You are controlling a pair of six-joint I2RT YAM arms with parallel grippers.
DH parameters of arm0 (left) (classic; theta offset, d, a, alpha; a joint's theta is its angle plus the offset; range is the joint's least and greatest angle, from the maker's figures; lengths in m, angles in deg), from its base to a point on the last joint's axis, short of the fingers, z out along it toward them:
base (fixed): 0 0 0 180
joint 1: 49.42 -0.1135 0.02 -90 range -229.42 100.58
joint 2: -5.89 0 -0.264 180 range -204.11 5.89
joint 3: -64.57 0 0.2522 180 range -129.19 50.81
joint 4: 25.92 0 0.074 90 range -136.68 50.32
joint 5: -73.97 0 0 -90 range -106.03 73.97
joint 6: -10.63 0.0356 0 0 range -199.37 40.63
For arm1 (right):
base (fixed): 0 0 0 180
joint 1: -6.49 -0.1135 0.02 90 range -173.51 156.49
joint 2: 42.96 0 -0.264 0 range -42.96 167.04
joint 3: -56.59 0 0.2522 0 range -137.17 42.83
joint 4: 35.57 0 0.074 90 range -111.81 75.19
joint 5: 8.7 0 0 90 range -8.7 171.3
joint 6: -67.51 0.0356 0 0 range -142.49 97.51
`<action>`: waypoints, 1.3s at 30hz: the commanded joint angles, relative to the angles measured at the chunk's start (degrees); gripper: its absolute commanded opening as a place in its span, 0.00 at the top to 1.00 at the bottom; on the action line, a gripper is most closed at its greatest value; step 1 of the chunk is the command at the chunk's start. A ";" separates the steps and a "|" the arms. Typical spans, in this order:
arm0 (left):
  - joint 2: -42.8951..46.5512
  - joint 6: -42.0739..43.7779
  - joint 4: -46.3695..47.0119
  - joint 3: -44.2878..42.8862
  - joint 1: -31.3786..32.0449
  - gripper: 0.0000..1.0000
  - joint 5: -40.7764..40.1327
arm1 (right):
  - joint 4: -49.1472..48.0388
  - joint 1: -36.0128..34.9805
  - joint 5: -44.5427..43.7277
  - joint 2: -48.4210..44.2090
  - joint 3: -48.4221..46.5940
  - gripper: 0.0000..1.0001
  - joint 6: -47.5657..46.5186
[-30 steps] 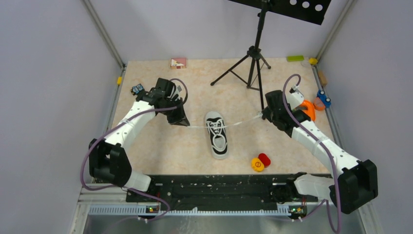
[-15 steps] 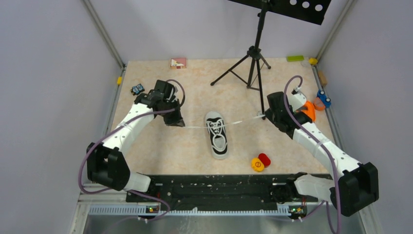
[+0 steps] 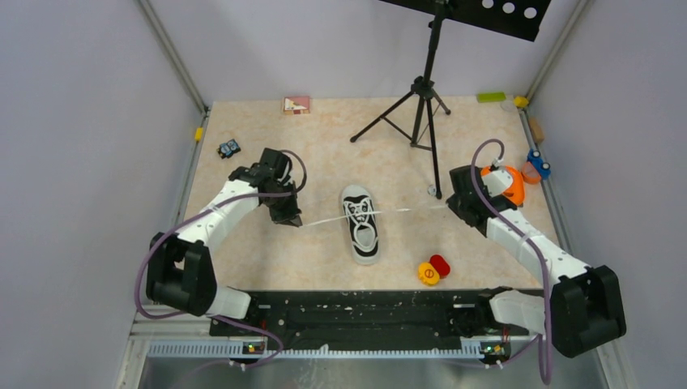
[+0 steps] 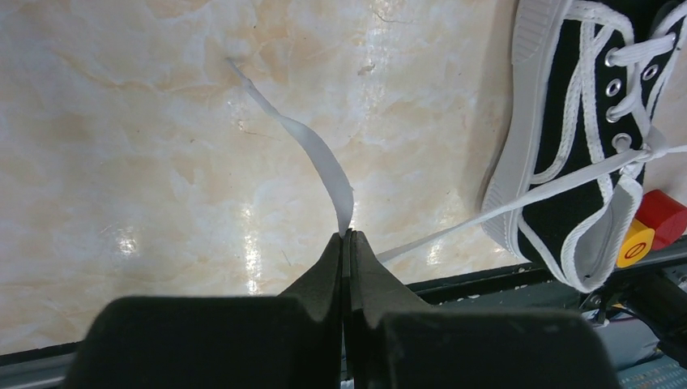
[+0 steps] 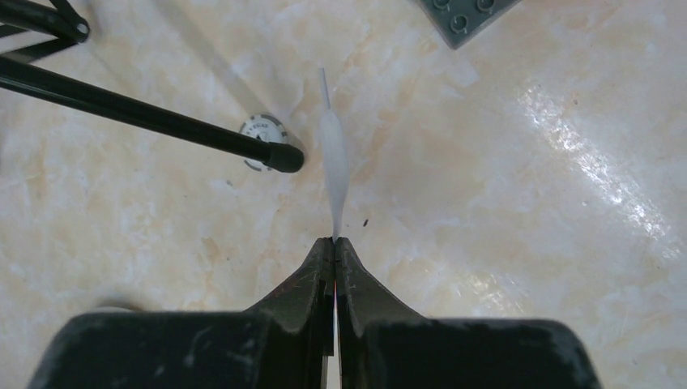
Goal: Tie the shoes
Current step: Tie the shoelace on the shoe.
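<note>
We find the left gripper (image 4: pixel 346 235) clamped shut on the left lace (image 4: pixel 312 150), and the right gripper (image 5: pixel 334 241) clamped shut on the right lace (image 5: pixel 334 162). The black sneaker (image 3: pixel 361 223) lies on the surface (image 3: pixel 324 162) between both grippers, with a lace stretched out to each.

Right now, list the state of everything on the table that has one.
sneaker: upright on its sole, no bow tied
left lace: pulled straight out sideways, end pinched
right lace: pulled straight out sideways, end pinched
left gripper: shut on left lace
right gripper: shut on right lace
tripod stand: upright
</note>
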 commanded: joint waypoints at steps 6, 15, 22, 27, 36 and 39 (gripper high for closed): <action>-1.23 1.58 1.77 2.31 -0.36 1.00 -1.58 | -2.98 0.82 -1.16 3.52 3.21 1.00 -0.65; -5.13 1.13 4.85 1.95 -0.36 1.00 -2.50 | -4.42 1.30 -2.88 6.67 4.49 1.00 -1.32; -0.73 0.75 1.66 -3.58 -0.36 1.00 -5.43 | -1.39 1.54 -4.57 3.35 0.77 1.00 -2.83; 3.45 -0.48 0.24 -4.68 -0.53 1.00 -6.07 | 0.33 1.63 -5.27 0.33 -1.29 1.00 -3.72; 7.38 -3.00 -0.63 -2.91 -1.05 1.00 -5.92 | 3.79 1.75 -6.24 -4.35 -1.78 1.00 -3.45; 7.84 -3.43 0.21 -1.01 -1.59 1.00 -6.94 | 3.66 1.91 -6.60 -4.17 -0.61 1.00 -3.72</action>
